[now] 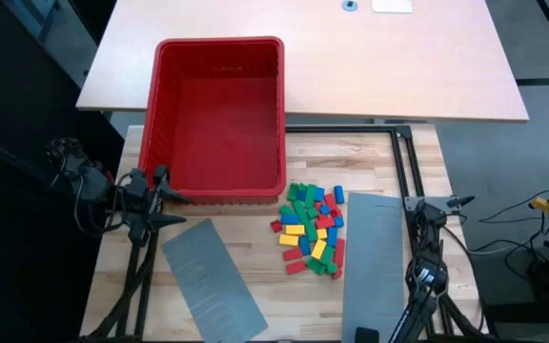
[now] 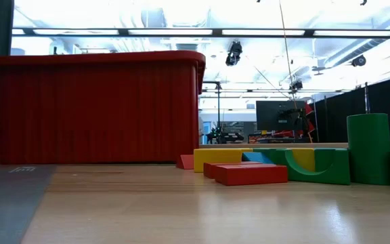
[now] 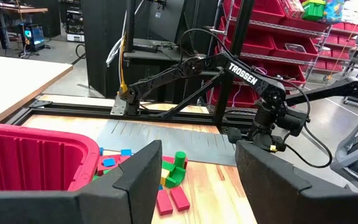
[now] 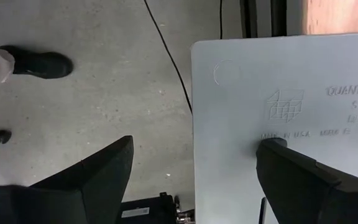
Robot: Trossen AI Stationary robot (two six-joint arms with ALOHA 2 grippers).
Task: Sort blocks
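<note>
The blocks (image 1: 313, 229) lie in a loose heap of red, green, blue and yellow on the wooden table, just near and right of the red bin (image 1: 219, 114). They also show in the low view as blocks (image 2: 263, 169) and past the left fingers as blocks (image 3: 169, 177). My left gripper (image 1: 167, 195) hovers open at the bin's near-left corner, pointing toward the heap, nothing between its fingers (image 3: 197, 149). My right gripper (image 4: 196, 142) is open above the overhanging end of the right grey panel (image 4: 278, 99), one finger over the panel, the other over the floor. My right gripper points down, and one fingertip (image 4: 272, 144) lies over the printed end of the grey panel, a little in from its edge. Whether that tip touches the panel, I cannot tell.
Two grey slotted panels lie flat, one (image 1: 213, 281) left of the heap and one (image 1: 375, 267) right of it. A pale tabletop (image 1: 398, 67) lies beyond the bin. A black frame rail (image 1: 403, 162) runs along the right. A person's shoe (image 4: 36, 62) stands on the floor.
</note>
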